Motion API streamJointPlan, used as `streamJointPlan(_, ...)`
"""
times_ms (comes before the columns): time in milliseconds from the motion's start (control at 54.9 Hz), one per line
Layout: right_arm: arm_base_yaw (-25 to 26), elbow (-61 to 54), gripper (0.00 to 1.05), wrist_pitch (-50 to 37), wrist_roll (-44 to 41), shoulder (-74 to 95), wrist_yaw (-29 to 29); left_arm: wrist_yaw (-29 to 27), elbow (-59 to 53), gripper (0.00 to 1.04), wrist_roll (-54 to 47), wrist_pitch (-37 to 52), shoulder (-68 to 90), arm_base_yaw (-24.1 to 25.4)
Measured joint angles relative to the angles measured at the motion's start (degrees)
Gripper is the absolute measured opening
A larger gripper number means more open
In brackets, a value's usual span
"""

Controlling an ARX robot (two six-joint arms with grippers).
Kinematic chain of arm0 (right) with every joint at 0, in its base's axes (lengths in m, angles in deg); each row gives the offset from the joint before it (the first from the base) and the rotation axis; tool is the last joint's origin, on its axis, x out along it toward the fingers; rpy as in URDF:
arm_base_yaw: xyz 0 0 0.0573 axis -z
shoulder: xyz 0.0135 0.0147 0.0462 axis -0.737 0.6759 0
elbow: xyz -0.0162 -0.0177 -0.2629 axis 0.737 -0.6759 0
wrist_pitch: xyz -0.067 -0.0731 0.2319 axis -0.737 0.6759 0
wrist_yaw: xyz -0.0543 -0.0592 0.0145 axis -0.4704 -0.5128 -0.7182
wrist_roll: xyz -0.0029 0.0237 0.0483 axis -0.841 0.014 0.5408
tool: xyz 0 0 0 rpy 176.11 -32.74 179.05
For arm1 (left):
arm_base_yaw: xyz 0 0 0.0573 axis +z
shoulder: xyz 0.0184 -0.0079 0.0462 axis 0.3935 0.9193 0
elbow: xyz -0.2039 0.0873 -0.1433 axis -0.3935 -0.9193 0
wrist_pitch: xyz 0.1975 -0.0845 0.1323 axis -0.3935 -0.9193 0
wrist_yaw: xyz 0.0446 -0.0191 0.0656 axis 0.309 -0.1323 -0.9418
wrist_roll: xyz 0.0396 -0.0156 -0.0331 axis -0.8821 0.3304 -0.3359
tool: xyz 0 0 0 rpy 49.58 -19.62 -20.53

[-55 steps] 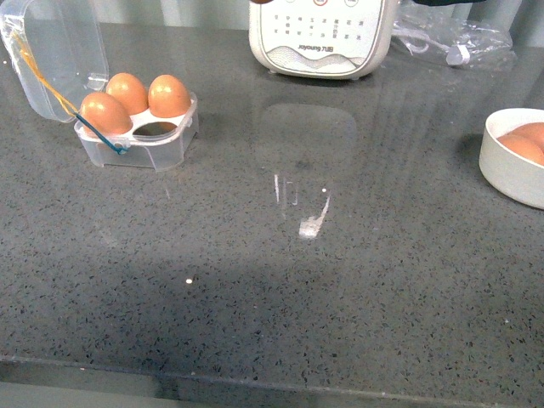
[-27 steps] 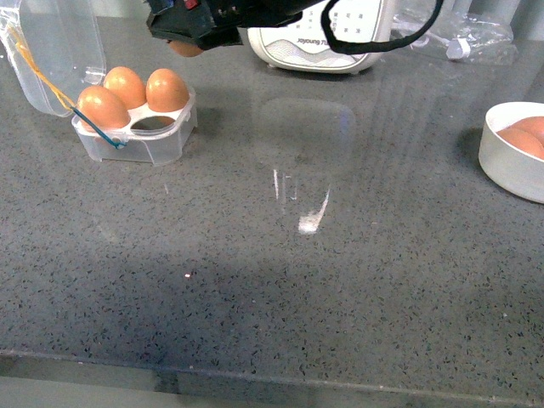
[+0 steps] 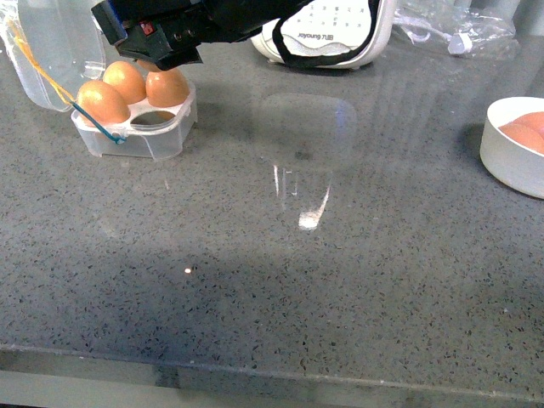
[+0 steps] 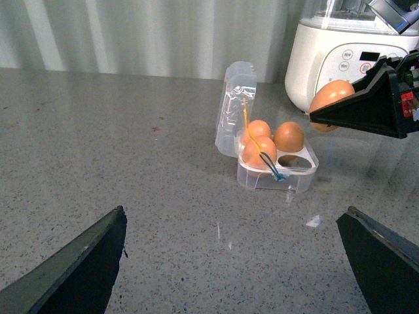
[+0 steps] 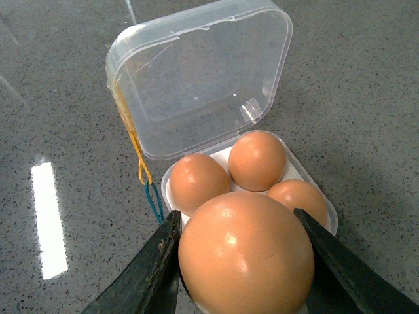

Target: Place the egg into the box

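Right wrist view: what do we hold?
Our right gripper is clamped on the egg, in the air just above the open box.
Where does the box stand?
On the desk, lid up, three eggs in it and one cell unfilled.
And our left gripper?
Its fingers are spread wide over the desk, well apart from the box.
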Motion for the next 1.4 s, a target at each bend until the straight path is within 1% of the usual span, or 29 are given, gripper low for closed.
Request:
streamJointPlan(492, -0.8, 1.5, 0.42, 0.3, 0.2, 3.6, 1.1, 0.0, 0.0, 0.98, 0.0, 0.0, 0.0, 0.0)
streamJointPlan(1166, -0.8, 1.3, 0.43, -0.4, 0.8, 4.4, 0.2, 0.0, 0.0, 0.98, 0.0, 0.0, 0.0, 0.0)
streamJointPlan(1184, -0.8, 1.3, 0.44, -0.4, 0.8, 4.4, 0.2, 0.0, 0.0, 0.98, 0.0, 0.0, 0.0, 0.0)
streamJointPlan(1221, -0.8, 1.3, 0.49, -0.4, 0.9, 4.4, 0.2, 0.0, 0.0, 0.98, 0.0, 0.0, 0.0, 0.0)
streamJointPlan(1403, -0.8, 1.3, 0.87, -0.4, 0.9, 4.4, 0.2, 0.0, 0.0, 0.98, 0.0, 0.0, 0.0, 0.0)
